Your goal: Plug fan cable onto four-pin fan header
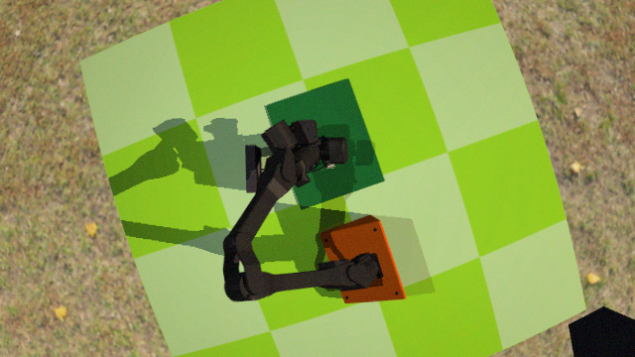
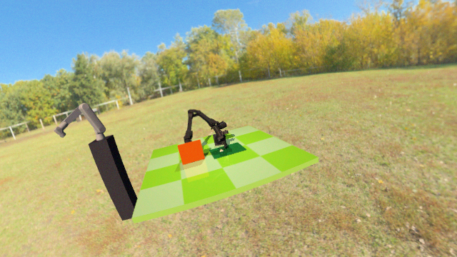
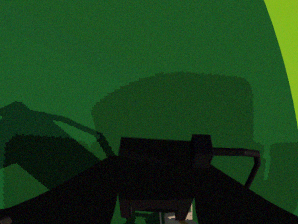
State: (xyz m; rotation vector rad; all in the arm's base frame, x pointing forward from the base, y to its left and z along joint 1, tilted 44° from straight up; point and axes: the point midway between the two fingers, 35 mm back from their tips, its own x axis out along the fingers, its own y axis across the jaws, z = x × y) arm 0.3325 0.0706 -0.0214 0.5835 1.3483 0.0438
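The dark green board (image 1: 354,109) (image 2: 238,147) (image 3: 150,40) lies flat under the arm. My gripper (image 3: 157,168) is shut on the black cable plug (image 3: 157,150), which spans between the fingertips in the wrist view. A thin dark cable (image 3: 232,151) leaves the plug's right side and bends down behind the right finger. A small pale part (image 1: 330,166) (image 2: 221,150) (image 3: 186,214) on the board shows just below the plug in the wrist view. It may be the header, but its pins are not clear. Whether the plug touches it cannot be told. The arm hides the fingertips in the top view.
A dark upright block (image 1: 252,169) (image 2: 218,139), perhaps the fan, stands by the board's left edge. The arm's base stands by an orange mount (image 1: 367,238) (image 2: 191,151). The checkered top (image 1: 496,198) (image 2: 250,173) lies beneath. A grey arm (image 2: 92,119) stands on a black pillar (image 2: 112,178).
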